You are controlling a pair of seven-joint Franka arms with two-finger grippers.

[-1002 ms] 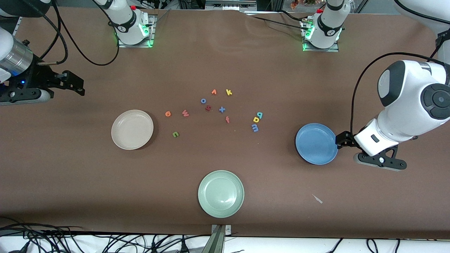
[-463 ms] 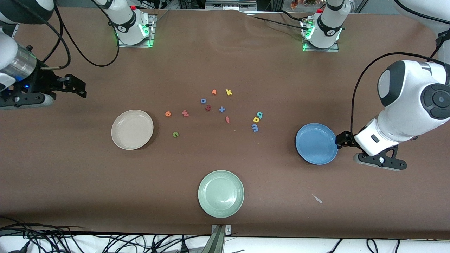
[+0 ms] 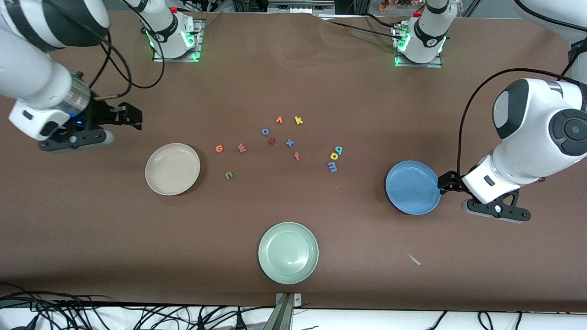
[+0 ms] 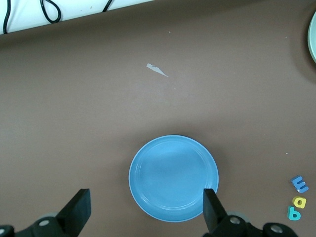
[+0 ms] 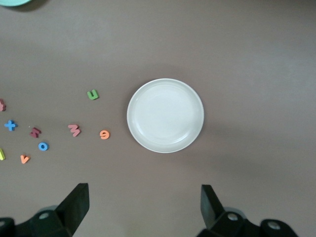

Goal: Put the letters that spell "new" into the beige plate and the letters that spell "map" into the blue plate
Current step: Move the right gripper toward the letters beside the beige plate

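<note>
The beige plate [image 3: 172,168] [image 5: 165,115] lies toward the right arm's end of the table. Beside it are the orange e [image 3: 219,148] [image 5: 104,134], pinkish-red w [image 3: 241,147] [image 5: 74,130] and green n [image 3: 229,174] [image 5: 92,94]. The blue plate [image 3: 412,187] [image 4: 173,177] lies toward the left arm's end, with the teal p [image 3: 338,149] [image 4: 294,213], yellow a [image 3: 334,156] [image 4: 298,201] and blue m [image 3: 333,167] [image 4: 299,183] in a column beside it. My right gripper [image 3: 130,115] [image 5: 143,207] hangs open and empty over bare table by the beige plate. My left gripper [image 3: 442,183] [image 4: 146,212] waits open and empty at the blue plate's rim.
A pale green plate [image 3: 288,252] sits nearest the front camera. Other letters cluster mid-table: orange v [image 3: 279,120], yellow k [image 3: 298,120], blue o [image 3: 265,131], blue x [image 3: 289,143], red f [image 3: 296,156]. A paper scrap [image 3: 414,259] lies near the blue plate.
My right arm has swung in from the table's end toward the beige plate, gripper still open. The left arm and all letters have stayed put.
</note>
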